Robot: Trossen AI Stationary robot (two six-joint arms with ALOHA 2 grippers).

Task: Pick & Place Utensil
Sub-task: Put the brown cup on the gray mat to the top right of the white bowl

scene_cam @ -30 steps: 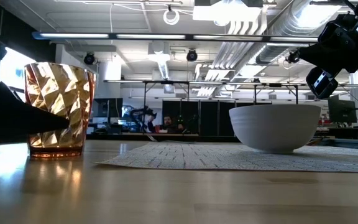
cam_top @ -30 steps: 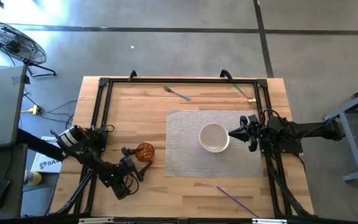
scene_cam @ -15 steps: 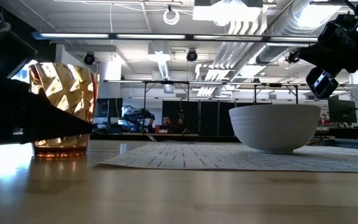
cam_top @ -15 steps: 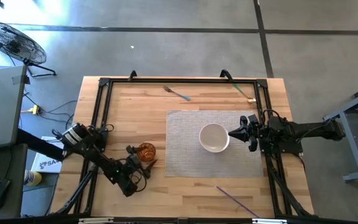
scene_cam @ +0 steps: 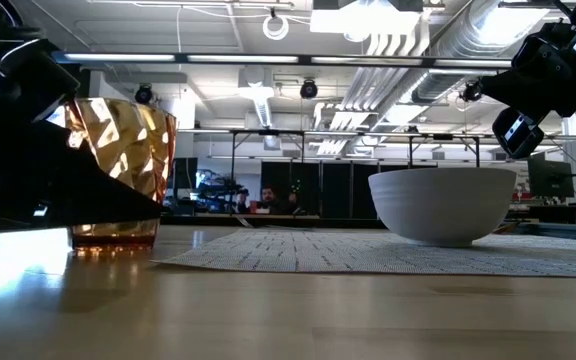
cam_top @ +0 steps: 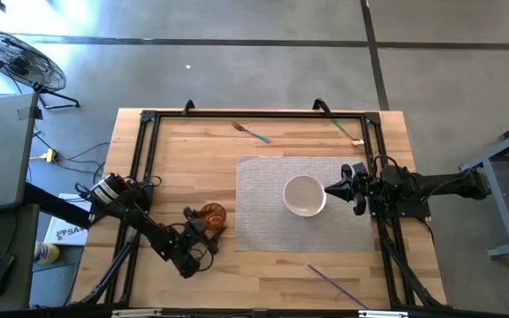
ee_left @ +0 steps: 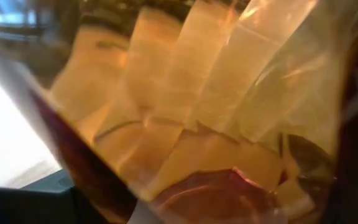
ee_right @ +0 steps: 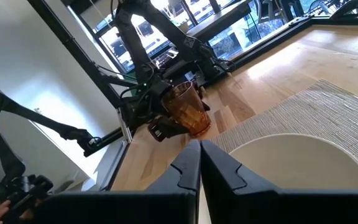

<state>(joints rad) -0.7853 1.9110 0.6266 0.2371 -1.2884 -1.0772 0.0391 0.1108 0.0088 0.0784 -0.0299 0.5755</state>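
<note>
A faceted amber cup (cam_top: 212,215) (scene_cam: 118,175) (ee_right: 188,109) stands upright on its base on the wood, left of the woven mat. My left gripper (cam_top: 203,228) comes at it low from the near-left, open, one finger on each side of the cup, which fills the left wrist view (ee_left: 216,112). My right gripper (cam_top: 330,189) (ee_right: 199,158) is shut and hovers above the right rim of the white bowl (cam_top: 305,195) (scene_cam: 443,205). A fork (cam_top: 251,132), a gold-ended utensil (cam_top: 347,131) and a thin purple stick (cam_top: 334,283) lie flat on the table. My left gripper has the cup's lower wall (ee_left: 185,186) between its open fingers, level, from the table's near-left. One dark finger (scene_cam: 78,195) lies across the cup's near side. The cup stands upright on the table. Which surface of the gripper touches it cannot be told.
The grey woven mat (cam_top: 263,221) carries the bowl. A black frame (cam_top: 254,115) runs along the table's far edge and both sides. Bare wood lies between the cup and the far-edge fork. People sit far off in the room beyond the table.
My left gripper has moved toward the table's right and closed in around the cup. The cup has slid a short way right along the wood toward the mat, staying upright. The right arm has kept still.
</note>
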